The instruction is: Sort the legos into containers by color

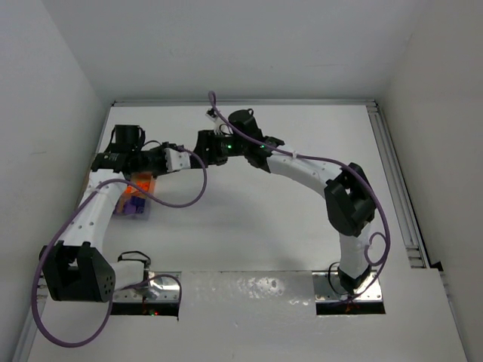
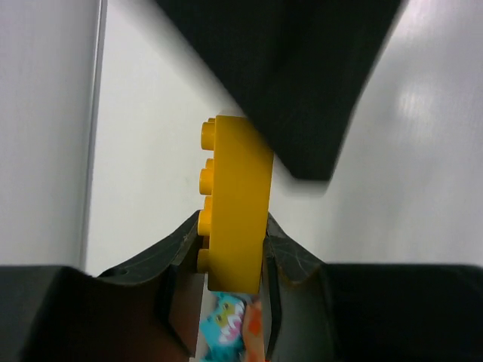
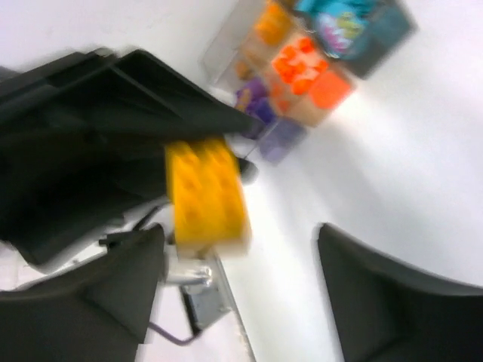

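**Handover of yellow brick between arms**

Left end effector [image 2: 232,260] pinches the rectangular yellow plastic brick [image 2: 238,196] by its lower end, studs sideways, above the white bench [image 1: 264,219]. Right end effector [image 3: 241,237] is spread wide, its fingers clear of the brick. The clear divided plastic tray [image 3: 226,49] sits near, holding orange, teal and purple pieces. Judged step: arm-to-arm transfer. Next: the right arm backs away and the left carries the brick to a yellow compartment, which cannot be made out here.

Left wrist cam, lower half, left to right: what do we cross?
One pincer finger → yellow brick → other pincer finger.
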Controlling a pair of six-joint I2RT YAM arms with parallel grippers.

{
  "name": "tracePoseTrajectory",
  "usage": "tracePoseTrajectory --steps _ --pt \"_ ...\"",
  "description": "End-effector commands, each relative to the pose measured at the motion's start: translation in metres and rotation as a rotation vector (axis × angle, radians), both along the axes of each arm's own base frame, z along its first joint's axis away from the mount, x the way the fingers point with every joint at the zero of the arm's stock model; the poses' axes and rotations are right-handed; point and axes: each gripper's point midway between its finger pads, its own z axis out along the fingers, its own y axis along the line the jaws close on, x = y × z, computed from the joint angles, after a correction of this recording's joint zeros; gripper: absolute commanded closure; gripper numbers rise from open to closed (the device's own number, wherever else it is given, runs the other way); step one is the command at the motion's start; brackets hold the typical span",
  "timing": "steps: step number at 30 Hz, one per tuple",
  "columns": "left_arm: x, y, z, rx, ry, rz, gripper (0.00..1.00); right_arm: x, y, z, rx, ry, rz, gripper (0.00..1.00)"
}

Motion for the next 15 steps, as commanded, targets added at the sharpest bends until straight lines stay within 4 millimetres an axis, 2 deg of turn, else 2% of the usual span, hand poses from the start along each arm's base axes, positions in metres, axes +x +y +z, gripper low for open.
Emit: tracePoseTrajectory --steps 1,2,3,4,5,7,9,10,12,13,15 --pt "0.022 0.032 0.008 -0.028 0.071 0.342 1.00 0.039 -0.051 0.006 -0.027 0.000 -0.199 0.16" --pt "0.023 0.040 -0.001 -0.069 0.164 0.477 1.00 0.054 -0.067 0.006 -0.023 0.034 -0.304 0.12" --pt "0.025 0.047 -0.002 -0.075 0.196 0.555 1.00 0.065 -0.083 0.005 -0.016 0.059 -0.383 0.08" --pt "0.025 0.058 -0.007 -0.061 0.231 0.651 1.00 0.077 -0.111 0.004 0.007 0.066 -0.481 0.03" --pt "0.021 0.071 -0.015 -0.097 0.312 0.771 1.00 0.090 -0.129 0.002 0.015 0.059 -0.589 0.01" --pt "0.015 0.093 -0.025 -0.127 0.402 0.967 1.00 0.100 -0.163 0.000 0.000 0.012 -0.750 0.01" --pt "0.011 0.117 -0.031 -0.144 0.449 1.107 1.00 0.099 -0.172 0.000 -0.031 -0.022 -0.778 0.01" --pt "0.005 0.147 -0.043 -0.178 0.520 1.242 1.00 0.097 -0.175 -0.002 -0.055 -0.030 -0.774 0.01" --pt "0.005 0.188 -0.045 -0.230 0.550 1.384 1.00 0.095 -0.177 -0.004 -0.101 -0.061 -0.748 0.01" --pt "-0.005 0.228 -0.058 -0.274 0.612 1.521 1.00 0.094 -0.178 -0.007 -0.129 -0.062 -0.737 0.01" --pt "-0.006 0.258 -0.057 -0.356 0.637 1.579 1.00 0.090 -0.178 -0.010 -0.157 -0.070 -0.709 0.01"
